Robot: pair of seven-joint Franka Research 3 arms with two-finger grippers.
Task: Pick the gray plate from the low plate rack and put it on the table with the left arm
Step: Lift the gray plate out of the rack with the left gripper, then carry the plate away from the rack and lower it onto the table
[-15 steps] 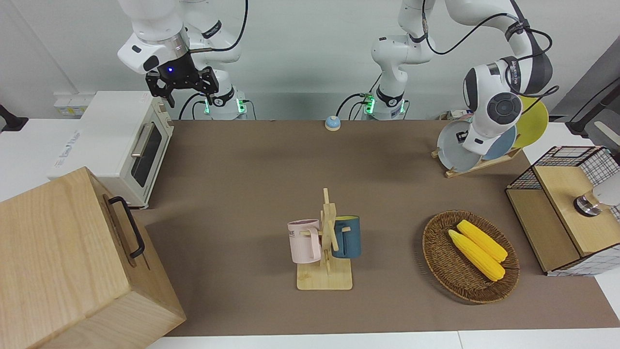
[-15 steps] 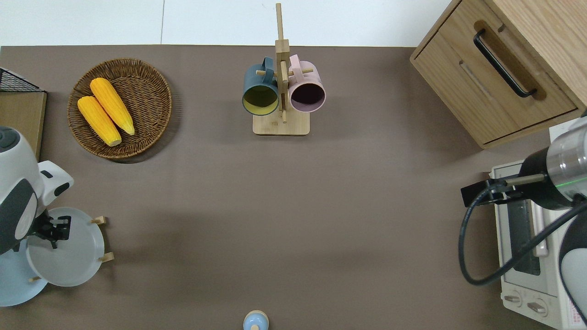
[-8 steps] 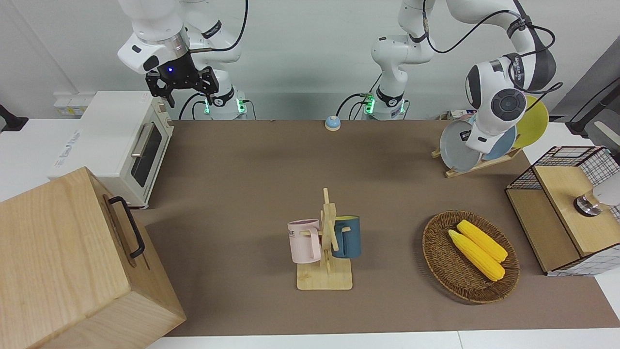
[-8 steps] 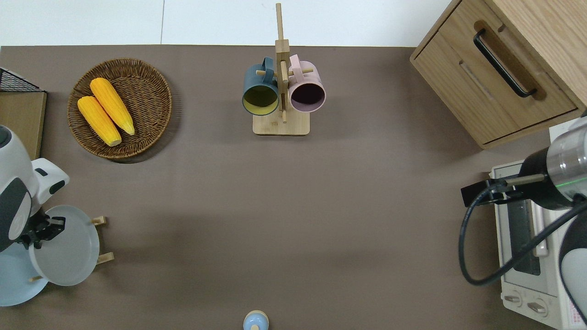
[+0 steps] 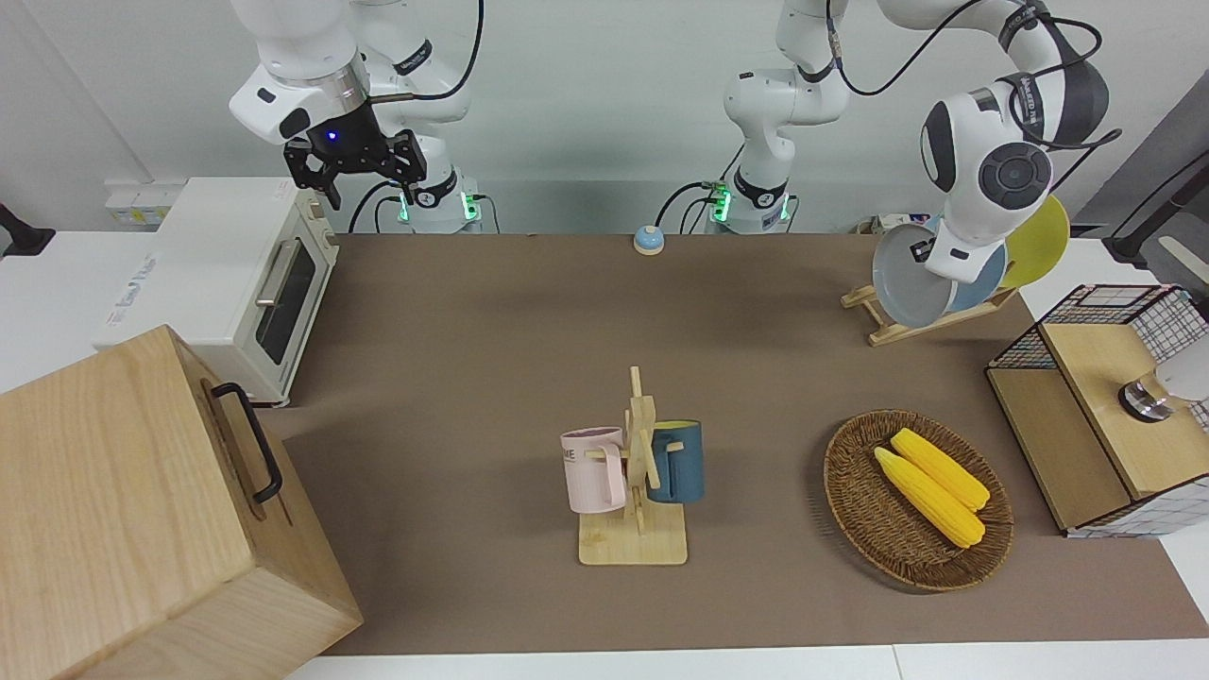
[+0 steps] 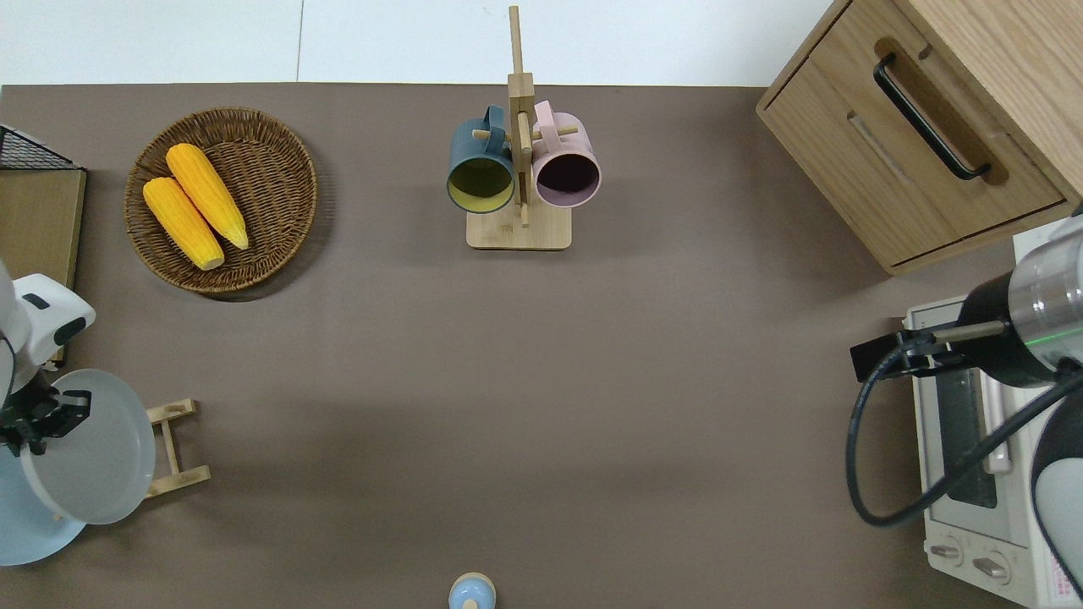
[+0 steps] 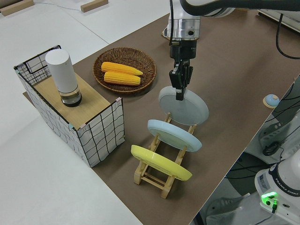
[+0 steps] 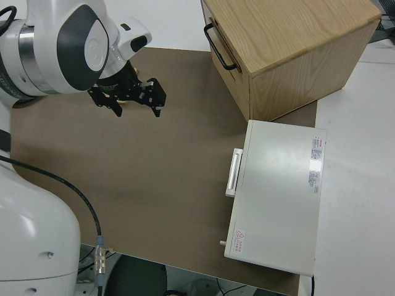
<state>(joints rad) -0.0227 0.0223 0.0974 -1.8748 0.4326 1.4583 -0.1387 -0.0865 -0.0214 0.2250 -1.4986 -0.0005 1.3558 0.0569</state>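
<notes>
I see the gray plate [image 7: 183, 106] in the air, tilted, over the end of the low plate rack [image 7: 161, 161] that points toward the middle of the table [image 6: 541, 381]. No peg of the rack touches it. The left gripper [image 7: 179, 87] is clenched on the upper rim of this plate, and the left arm [image 5: 987, 179] comes down to it from above. In the overhead view the plate [image 6: 91, 447] covers part of the rack, and only two rail ends [image 6: 173, 448] stay visible beside it.

The light blue plate [image 7: 174, 135] stands in the middle slot of the rack, and the yellow plate [image 7: 160, 163] stands in the slot at the table edge; both lean on the pegs.

Farther from the robots lies a wicker basket [image 6: 292, 182] with two corn cobs [image 6: 195, 205] in it. Near the middle of the table stands the wooden mug stand [image 6: 519, 161], well apart from the rack.

The right arm is parked, and its gripper [image 8: 127, 96] has the fingers spread apart.
</notes>
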